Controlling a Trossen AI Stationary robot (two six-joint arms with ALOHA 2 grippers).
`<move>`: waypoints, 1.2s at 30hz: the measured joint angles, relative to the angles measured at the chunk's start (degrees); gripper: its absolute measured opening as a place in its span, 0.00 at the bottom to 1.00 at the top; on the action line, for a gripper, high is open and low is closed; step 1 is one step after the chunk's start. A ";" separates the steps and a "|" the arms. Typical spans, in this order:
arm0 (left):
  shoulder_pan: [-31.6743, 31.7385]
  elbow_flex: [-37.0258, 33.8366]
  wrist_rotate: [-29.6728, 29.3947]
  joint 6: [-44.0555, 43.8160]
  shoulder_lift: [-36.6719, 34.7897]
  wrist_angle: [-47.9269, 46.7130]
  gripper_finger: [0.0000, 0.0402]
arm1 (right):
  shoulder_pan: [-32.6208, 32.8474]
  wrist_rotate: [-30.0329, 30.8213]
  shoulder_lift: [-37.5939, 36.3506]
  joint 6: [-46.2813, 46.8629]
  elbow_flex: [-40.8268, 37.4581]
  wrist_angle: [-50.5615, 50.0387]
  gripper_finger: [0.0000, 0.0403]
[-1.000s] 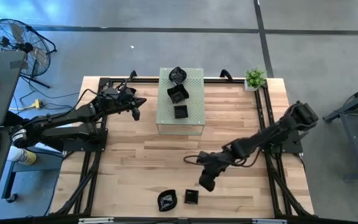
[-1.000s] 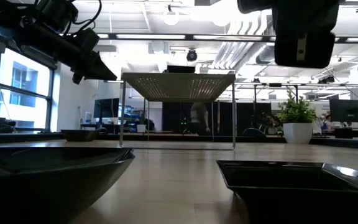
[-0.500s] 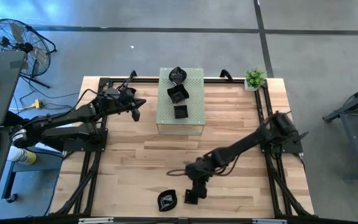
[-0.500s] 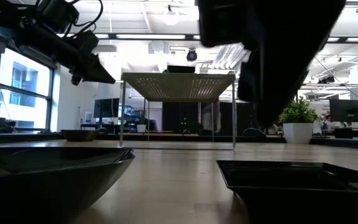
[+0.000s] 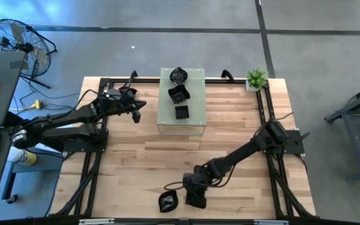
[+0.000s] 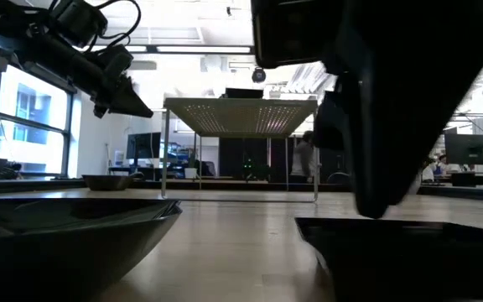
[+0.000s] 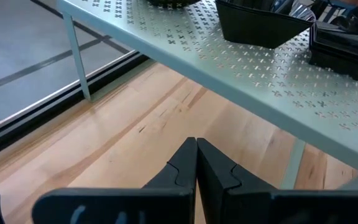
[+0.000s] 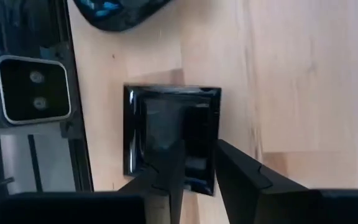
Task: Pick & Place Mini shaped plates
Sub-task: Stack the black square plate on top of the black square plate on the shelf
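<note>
- Left gripper [image 5: 135,114] sits parked above the table's far-left part, just beside the green perforated shelf [image 5: 195,122]. Wrist view shows its fingers [image 7: 185,171] pressed flat together, nothing between them. It's idle.
- Wavy plate [image 5: 168,200] lies on the wood near the front edge, just left of the right gripper. Looks glossy black, prob hard plastic or glazed, so light and stiff but slick. I judge a rim pinch is the only way in, and it could skate on the wood.
- Square plate [image 8: 173,137] is under the right gripper [image 5: 195,195], front-centre of the table [image 5: 136,162]. In the wrist view one finger [image 8: 166,168] is over the plate's inside and the other [image 8: 241,171] is outside its rim, so the jaws are part-open, straddling one wall. No squeeze that I can confirm; plate is flat on the wood, not lifted.
- Handling call for the square one: thin upright wall, shiny, so I'd grip mid-wall, not a corner, and close gently. Too hard and it may pop out or chip if it's ceramic; can't tell material.
- Count, plates: 2 on the wood at the front (1 wavy, 1 square), 3 on top of the shelf [image 5: 180,94] in a row front to back. 1 more on the wood at the back left, by the left gripper. That's 6 I can see.
- Others: 1 shelf, 1 potted plant [image 5: 255,79] at the far-right corner, 2 arms.
</note>
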 joint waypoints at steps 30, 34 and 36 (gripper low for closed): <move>0.00 0.00 1.42 -0.02 0.02 -0.17 0.00 | 0.54 0.08 2.34 5.67 -0.11 2.10 0.01; 0.00 0.00 1.42 -0.02 0.01 -0.18 0.00 | 0.44 -0.39 2.34 8.48 -0.11 4.08 0.03; 0.00 0.00 1.42 -0.02 0.02 -0.18 0.00 | 0.43 -0.40 2.34 9.91 -0.11 5.44 0.02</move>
